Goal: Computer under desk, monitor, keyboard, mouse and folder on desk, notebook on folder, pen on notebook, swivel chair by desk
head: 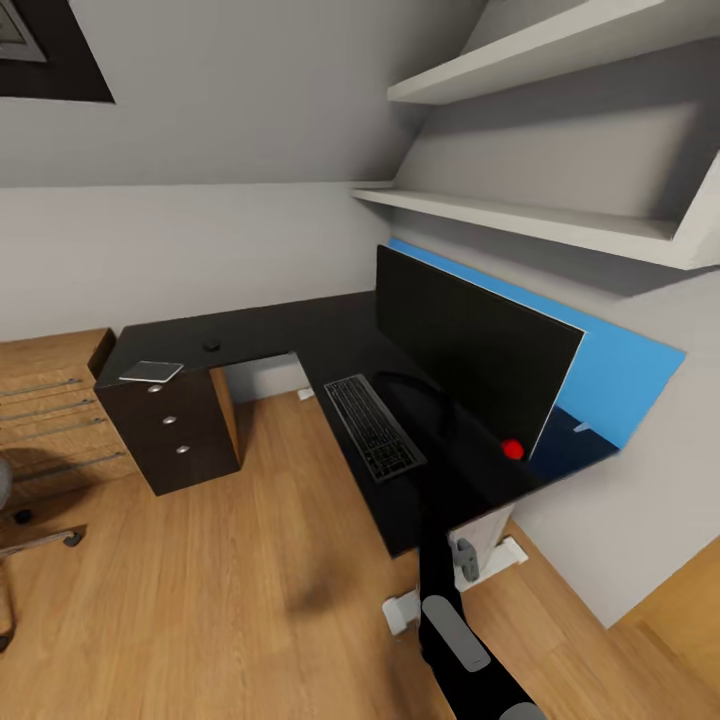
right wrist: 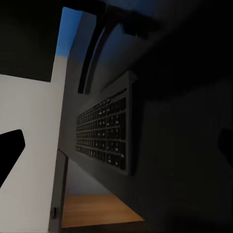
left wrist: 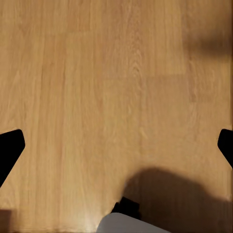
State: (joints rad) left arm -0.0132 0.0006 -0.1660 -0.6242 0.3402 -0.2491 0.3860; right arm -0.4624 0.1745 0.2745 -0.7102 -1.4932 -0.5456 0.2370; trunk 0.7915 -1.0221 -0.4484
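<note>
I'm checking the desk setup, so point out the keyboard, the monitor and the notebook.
keyboard (head: pixel 375 427), head view, middle of the keys.
monitor (head: pixel 465 352), head view, centre of the screen.
notebook (head: pixel 152 372), head view, middle of the grey cover.

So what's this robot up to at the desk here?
It is tidying a workspace. Its right arm reaches over the black desk, its claw open and empty just off the near end of the keyboard, which lies in front of the monitor. The mouse and a grey notebook sit on the desk's far wing. The left claw hangs open over the wooden floor.
</note>
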